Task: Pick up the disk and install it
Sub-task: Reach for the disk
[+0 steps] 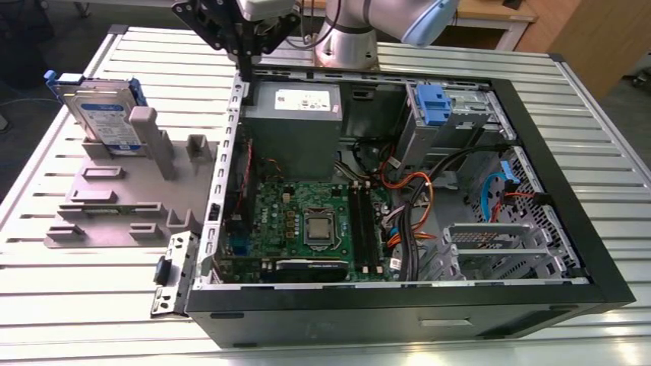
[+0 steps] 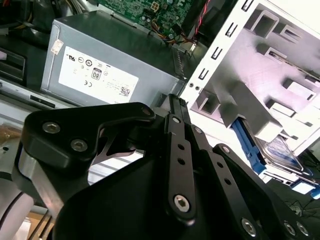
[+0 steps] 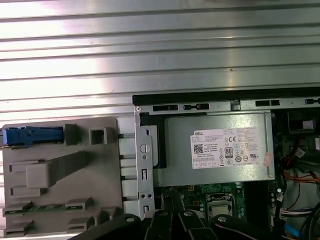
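Silver and framed in a blue carrier, the disk [image 1: 107, 114] stands on edge in a slot at the far corner of a grey moulded holder [image 1: 112, 206], on the exterior view's left. Its blue-and-white label faces outward, with print too small to make out. A grey post rises just beside the disk on the exterior view's right, and the space above its top edge is open. The holder lies flat on the ribbed metal tabletop [image 1: 61, 305], a narrow gap away from the side wall of an open black computer case [image 1: 549, 152] that lies with its open face upward. The pincer [image 2: 173, 102] hangs above that wall, well apart from the disk, with its tips pressed together and nothing between them. Just inside the wall sits a grey power supply [image 1: 295, 122] bearing a white sticker with rows of printed marks. Nearer the camera in the exterior view lies the green motherboard [image 1: 305, 213], with orange cables [image 1: 407, 183] beside it. A blue bracket [image 1: 434, 103] sits in the far bay, and a perforated metal cage [image 1: 489, 244] fills the near corner.
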{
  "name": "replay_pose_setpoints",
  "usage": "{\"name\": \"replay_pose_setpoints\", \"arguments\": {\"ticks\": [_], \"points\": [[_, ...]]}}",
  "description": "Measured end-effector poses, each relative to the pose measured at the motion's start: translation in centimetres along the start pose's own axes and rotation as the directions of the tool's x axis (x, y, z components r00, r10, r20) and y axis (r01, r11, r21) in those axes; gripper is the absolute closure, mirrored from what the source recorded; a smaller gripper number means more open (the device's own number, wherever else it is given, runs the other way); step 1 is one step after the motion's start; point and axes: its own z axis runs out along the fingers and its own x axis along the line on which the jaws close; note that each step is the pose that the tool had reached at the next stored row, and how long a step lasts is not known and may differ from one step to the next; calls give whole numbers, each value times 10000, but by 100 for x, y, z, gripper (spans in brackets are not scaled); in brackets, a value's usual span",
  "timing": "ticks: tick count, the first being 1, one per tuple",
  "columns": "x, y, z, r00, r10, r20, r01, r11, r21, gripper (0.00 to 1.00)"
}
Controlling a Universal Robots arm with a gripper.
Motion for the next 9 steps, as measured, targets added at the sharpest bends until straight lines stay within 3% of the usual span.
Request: {"name": "replay_pose_setpoints", "arguments": {"ticks": [9], "points": [[127,12,12,10000,3,-15,-3,10000,2,89]]}}
